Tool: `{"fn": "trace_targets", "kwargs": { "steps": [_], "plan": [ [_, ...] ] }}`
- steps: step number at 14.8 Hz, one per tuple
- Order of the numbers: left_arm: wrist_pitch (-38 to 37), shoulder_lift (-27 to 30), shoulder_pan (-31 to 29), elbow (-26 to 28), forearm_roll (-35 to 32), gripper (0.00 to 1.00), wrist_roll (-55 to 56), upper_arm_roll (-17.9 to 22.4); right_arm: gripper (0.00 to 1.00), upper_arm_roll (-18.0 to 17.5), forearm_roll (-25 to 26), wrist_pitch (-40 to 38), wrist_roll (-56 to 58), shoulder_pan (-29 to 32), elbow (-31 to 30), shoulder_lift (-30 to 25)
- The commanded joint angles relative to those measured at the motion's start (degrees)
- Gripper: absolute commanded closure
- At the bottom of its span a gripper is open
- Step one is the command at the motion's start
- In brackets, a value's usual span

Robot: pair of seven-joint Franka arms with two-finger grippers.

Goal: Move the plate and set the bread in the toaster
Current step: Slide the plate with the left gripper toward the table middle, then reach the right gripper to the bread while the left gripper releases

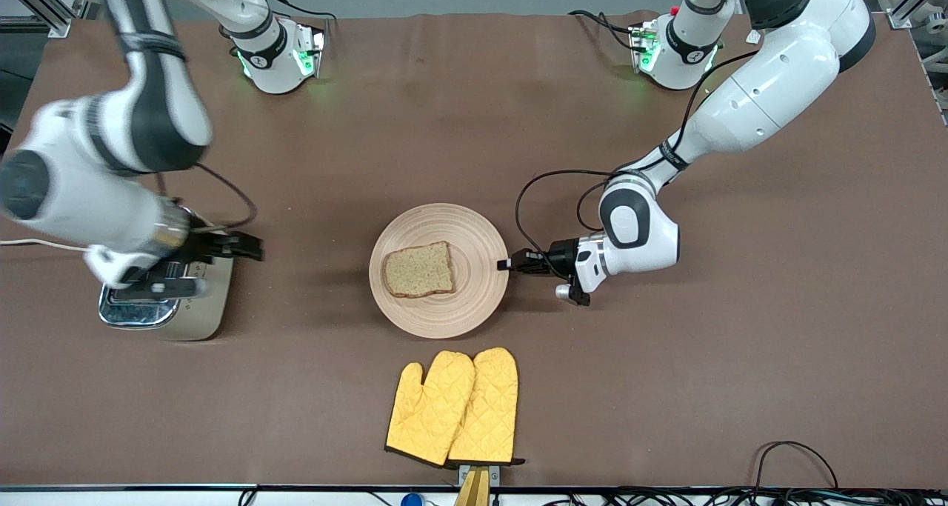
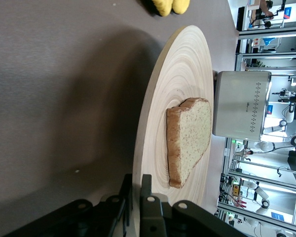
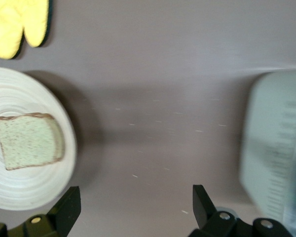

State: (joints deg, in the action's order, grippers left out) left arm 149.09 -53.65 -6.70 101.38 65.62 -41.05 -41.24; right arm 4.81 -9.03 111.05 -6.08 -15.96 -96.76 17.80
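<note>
The round light-wood plate lies mid-table with the slice of brown bread flat on it. My left gripper is low at the plate's rim on the left arm's side, shut on the rim. In the left wrist view the plate's edge sits between its fingers, with the bread and the toaster past them. The cream toaster stands toward the right arm's end. My right gripper is over the toaster's plate-side edge, open and empty.
A pair of yellow oven mitts lies nearer the front camera than the plate, at the table's front edge. The toaster's white cord runs off the right arm's end of the table. Bare brown table lies between toaster and plate.
</note>
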Motion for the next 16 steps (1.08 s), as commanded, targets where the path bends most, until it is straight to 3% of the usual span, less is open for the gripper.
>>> {"fn": "trace_targets", "kwargs": {
  "steps": [1, 2, 3, 4, 6, 10, 13, 16],
  "plan": [
    [-0.82, 0.65, -0.42, -1.27, 1.88, 0.8, -0.61, 0.11, 0.0, 0.64, -0.37, 7.24, -2.61, -5.2, -0.53, 5.13],
    [-0.82, 0.83, -1.03, -1.27, 1.88, 0.71, -0.61, 0.11, 0.0, 0.64, -0.37, 8.39, -5.4, -7.05, -0.36, 6.88],
    [-0.91, 1.0, -1.21, -1.36, 1.88, 0.42, -0.52, 0.11, 0.0, 0.64, -0.46, 10.23, -8.91, -7.59, -0.1, 8.12],
    [-0.91, 1.09, -1.3, -1.36, 1.88, 0.0, -0.52, 0.11, 0.0, 0.56, -0.55, 13.2, -10.69, -8.29, -0.09, 9.17],
    [-1.08, 3.28, -3.31, -1.01, 1.36, 0.0, 0.44, 0.11, 0.01, 0.47, -1.16, 18.04, -11.75, -10.83, -0.09, 11.63],
    [-1.79, 6.97, -5.69, -1.36, -1.09, 0.0, 4.73, 0.11, 0.18, 0.47, -5.82, 23.33, -12.46, -13.48, -0.18, 14.8],
    [-5.11, 12.24, -8.84, -1.79, -13.62, 0.0, 20.25, 0.02, 0.3, 0.56, -5.74, 24.13, -20.35, -16.37, -0.35, 15.51],
    [-16.6, 17.25, -13.33, -5.04, -28.48, 0.0, 34.07, 0.02, 0.32, 0.64, -5.3, 24.39, -20.46, -16.47, -0.62, 16.3]
  ]
}}
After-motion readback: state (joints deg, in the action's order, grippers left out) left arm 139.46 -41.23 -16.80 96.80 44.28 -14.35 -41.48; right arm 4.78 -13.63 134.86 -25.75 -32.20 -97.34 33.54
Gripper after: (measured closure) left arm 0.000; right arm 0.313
